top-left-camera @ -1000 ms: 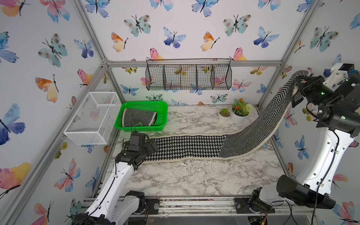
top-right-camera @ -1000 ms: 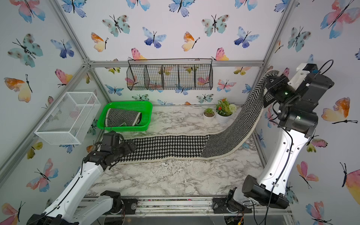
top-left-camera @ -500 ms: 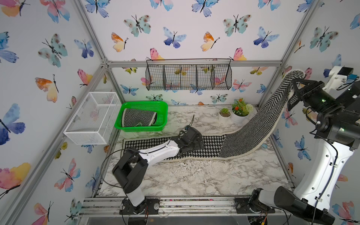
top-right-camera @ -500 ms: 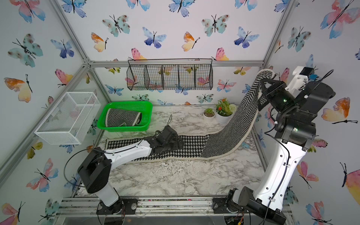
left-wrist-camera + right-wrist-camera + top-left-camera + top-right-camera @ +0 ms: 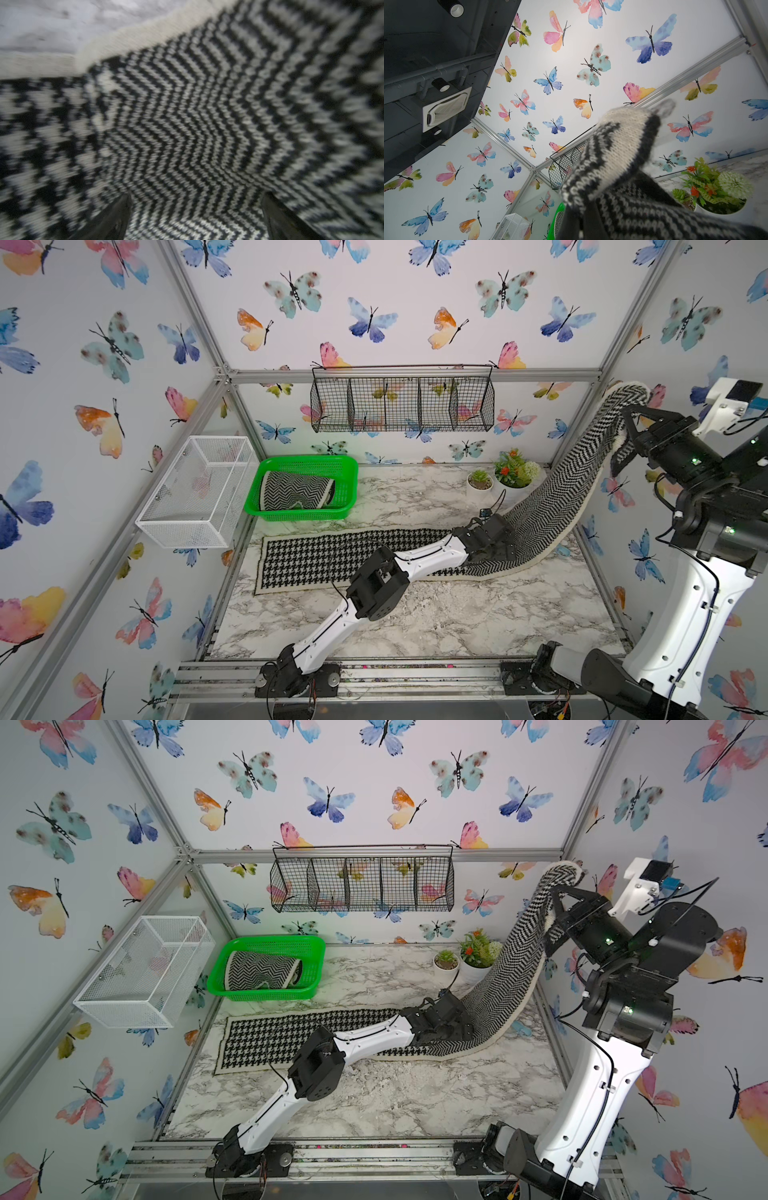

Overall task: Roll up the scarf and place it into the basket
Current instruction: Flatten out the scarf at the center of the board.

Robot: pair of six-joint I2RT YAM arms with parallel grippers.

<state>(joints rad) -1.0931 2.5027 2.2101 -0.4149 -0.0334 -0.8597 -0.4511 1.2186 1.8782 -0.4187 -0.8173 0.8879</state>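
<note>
Black right gripper [image 5: 628, 429]: clamped tight on one end of the long black-and-white knitted scarf [image 5: 557, 493], held high at the upper right in both top views. Right wrist view: the pinched end [image 5: 623, 145] bunches up, cream edge outward. From the clamp the zigzag part hangs in a slanting curve down to the white-and-grey marble tabletop [image 5: 457, 614]. The houndstooth part lies flat, running toward the left of the frame.

Black left gripper [image 5: 500, 545]: low over the scarf, right of centre, where the hanging part meets the flat part. Left wrist view: jaws spread wide, fingertips [image 5: 116, 216] at the bottom of the frame, knit between them. Blur; contact with the cloth cannot be told.

Bright green perforated plastic basket [image 5: 309, 461]: left of centre toward the back, just beyond the scarf's flat end, apart from it. Inside lies a rolled zigzag knit bundle [image 5: 295, 494].

Further out: white wire-mesh box [image 5: 195, 489] at the left wall; black wire rack [image 5: 403, 402] on the back wall; two small potted plants [image 5: 505, 477] at back right, beside the hanging scarf.
</note>
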